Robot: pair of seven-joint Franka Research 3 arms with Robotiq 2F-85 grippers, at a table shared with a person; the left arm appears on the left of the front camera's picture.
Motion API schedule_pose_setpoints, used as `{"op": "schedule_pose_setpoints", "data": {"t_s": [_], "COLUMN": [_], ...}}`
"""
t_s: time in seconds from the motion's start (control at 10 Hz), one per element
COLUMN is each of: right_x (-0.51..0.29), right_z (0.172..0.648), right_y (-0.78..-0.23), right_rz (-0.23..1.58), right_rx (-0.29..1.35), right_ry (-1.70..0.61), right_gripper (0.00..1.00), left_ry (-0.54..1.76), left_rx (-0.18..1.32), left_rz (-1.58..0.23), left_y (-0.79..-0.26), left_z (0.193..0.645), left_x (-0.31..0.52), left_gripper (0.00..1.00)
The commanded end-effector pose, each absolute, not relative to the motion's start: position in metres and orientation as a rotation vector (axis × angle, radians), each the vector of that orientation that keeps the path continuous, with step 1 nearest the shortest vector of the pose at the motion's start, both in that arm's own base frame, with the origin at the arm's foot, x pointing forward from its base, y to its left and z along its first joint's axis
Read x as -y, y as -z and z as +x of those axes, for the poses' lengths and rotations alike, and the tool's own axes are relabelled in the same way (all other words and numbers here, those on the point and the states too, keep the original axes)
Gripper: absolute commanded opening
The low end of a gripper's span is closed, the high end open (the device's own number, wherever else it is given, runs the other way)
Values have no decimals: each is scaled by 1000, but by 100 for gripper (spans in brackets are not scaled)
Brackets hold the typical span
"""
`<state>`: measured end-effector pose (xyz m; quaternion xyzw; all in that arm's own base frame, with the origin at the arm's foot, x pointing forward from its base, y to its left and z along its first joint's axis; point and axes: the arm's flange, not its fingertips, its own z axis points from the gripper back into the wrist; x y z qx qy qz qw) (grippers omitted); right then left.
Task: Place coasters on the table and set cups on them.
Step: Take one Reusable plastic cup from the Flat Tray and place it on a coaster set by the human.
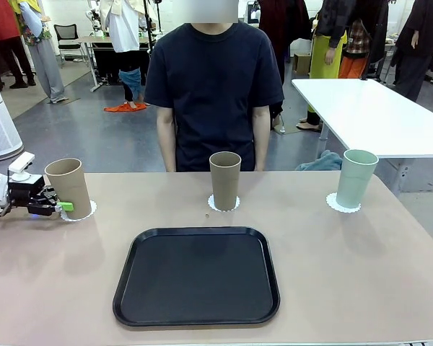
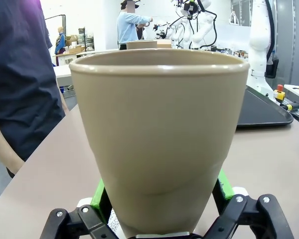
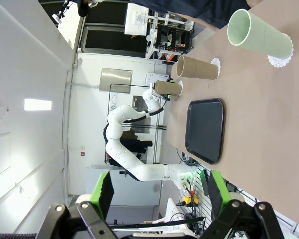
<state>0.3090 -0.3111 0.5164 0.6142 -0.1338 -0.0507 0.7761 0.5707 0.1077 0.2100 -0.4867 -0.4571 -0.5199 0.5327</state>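
Note:
Three cups stand upright on white scalloped coasters along the far side of the beige table [image 1: 361, 274]: a tan cup [image 1: 68, 187] on the left coaster [image 1: 85, 212], a tan cup [image 1: 224, 180] on the middle coaster [image 1: 224, 207], and a mint cup [image 1: 356, 178] on the right coaster [image 1: 340, 205]. My left gripper [image 1: 65, 205] is open, low at the left cup's base. Seen from the left wrist, that cup [image 2: 159, 129] stands between the green pads [image 2: 100, 191], which lie close along its sides. My right gripper [image 3: 159, 191] is open in the air with nothing between its fingers, and its view shows the mint cup [image 3: 259, 37] far off.
A black tray [image 1: 197, 275] lies bare at the table's near middle. A person in a dark shirt [image 1: 213, 86] stands at the far edge behind the middle cup, arms down. A white table [image 1: 375, 115] stands at the back right.

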Motion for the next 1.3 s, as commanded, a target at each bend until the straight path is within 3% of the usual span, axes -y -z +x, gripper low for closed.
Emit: {"op": "schedule_pose_setpoints", "data": {"t_s": [0.0, 0.8, 1.2], "right_x": [309, 309, 309], "right_z": [309, 309, 309], "right_y": [-519, -519, -519], "right_rz": [1345, 1345, 1345], "right_rx": [288, 288, 288], "right_ry": [125, 125, 125], "right_gripper": [100, 100, 100], "left_ry": [1264, 1301, 1296], "left_rx": [1058, 933, 978], "left_rz": [-1185, -1150, -1128], "left_y": [-210, -204, -209], "left_z": [573, 573, 574], "left_x": [-113, -118, -124], "left_gripper": [100, 100, 100]}}
